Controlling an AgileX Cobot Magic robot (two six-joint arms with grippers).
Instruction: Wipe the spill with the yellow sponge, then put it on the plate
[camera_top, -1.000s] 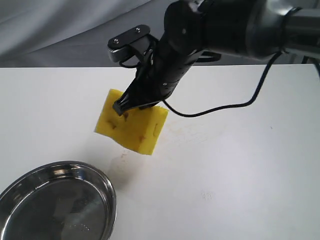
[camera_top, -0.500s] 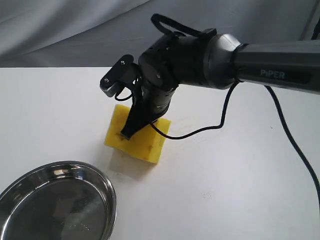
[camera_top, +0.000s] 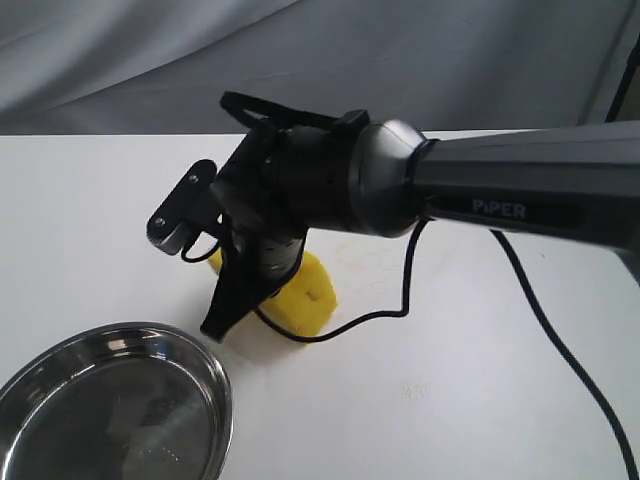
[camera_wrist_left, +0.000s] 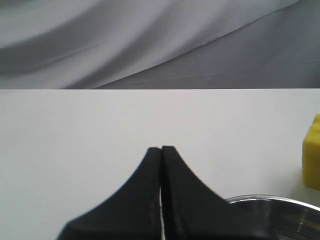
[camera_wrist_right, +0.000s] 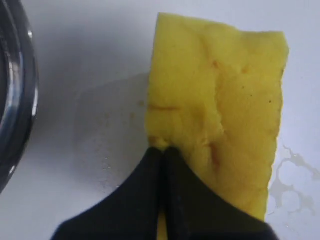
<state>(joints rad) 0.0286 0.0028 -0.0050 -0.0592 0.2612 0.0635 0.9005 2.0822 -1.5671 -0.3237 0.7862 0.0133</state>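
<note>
My right gripper (camera_top: 216, 328) (camera_wrist_right: 162, 149) is shut on the yellow sponge (camera_top: 306, 296) (camera_wrist_right: 220, 105), pinching its edge and holding it down on the white table just right of the plate (camera_top: 216, 392) (camera_wrist_right: 17, 100). Brownish marks show on the sponge's face. No round amber puddle shows. The spill is only a thin wet smear (camera_wrist_right: 107, 135) beside the sponge and pale wet streaks (camera_wrist_right: 290, 172) on its other side. My left gripper (camera_wrist_left: 161, 148) is shut on nothing, high over the table. It sees the plate's rim (camera_wrist_left: 272, 201) and a corner of the sponge (camera_wrist_left: 312, 157).
A black cable (camera_top: 400, 300) loops from the right arm down onto the table beside the sponge. Grey cloth (camera_top: 120, 60) hangs behind the table's far edge. Bare white tabletop (camera_top: 450, 380) spreads to the right of the sponge.
The right arm has come down and swept left and nearer, toward the plate. The sponge, held tilted above the table a second ago, now lies pressed on the surface closer to the plate.
</note>
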